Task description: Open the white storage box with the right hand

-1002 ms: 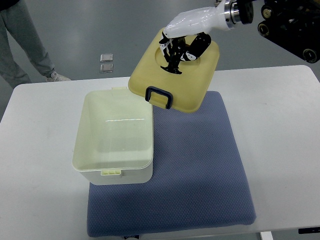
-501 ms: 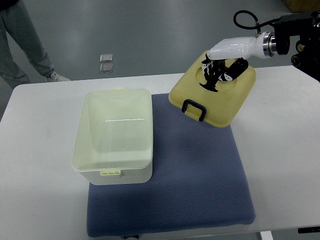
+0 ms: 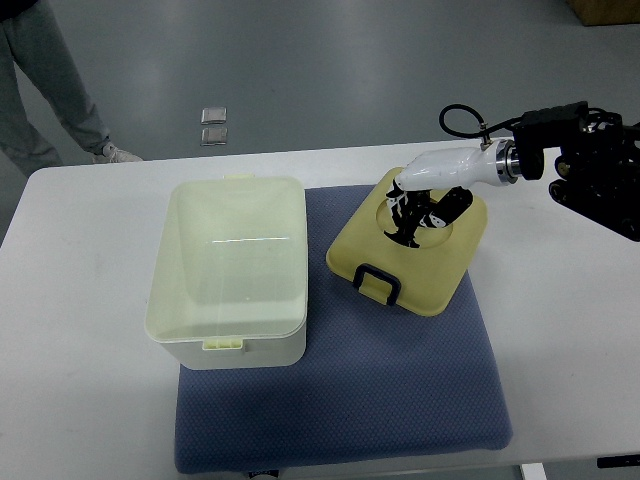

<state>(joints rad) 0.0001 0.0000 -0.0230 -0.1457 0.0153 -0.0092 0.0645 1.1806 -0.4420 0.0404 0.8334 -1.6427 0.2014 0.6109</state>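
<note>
Legs of a person (image 3: 45, 90) stand beyond the worktop's (image 3: 80, 400) far left corner. White storage box (image 3: 228, 270) sits open at the blue mat's (image 3: 400, 390) left edge. Its yellowish lid (image 3: 405, 255) is held above the mat toward the far right, the right hand (image 3: 420, 210) grasping its recessed top.

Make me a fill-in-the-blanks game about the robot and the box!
1. The right hand grips the yellow ___.
2. The lid is held above the ___ mat.
3. The white storage box has no lid, so it is ___.
4. The lid's clasp is ___.

Missing words: lid; blue; open; black
</note>
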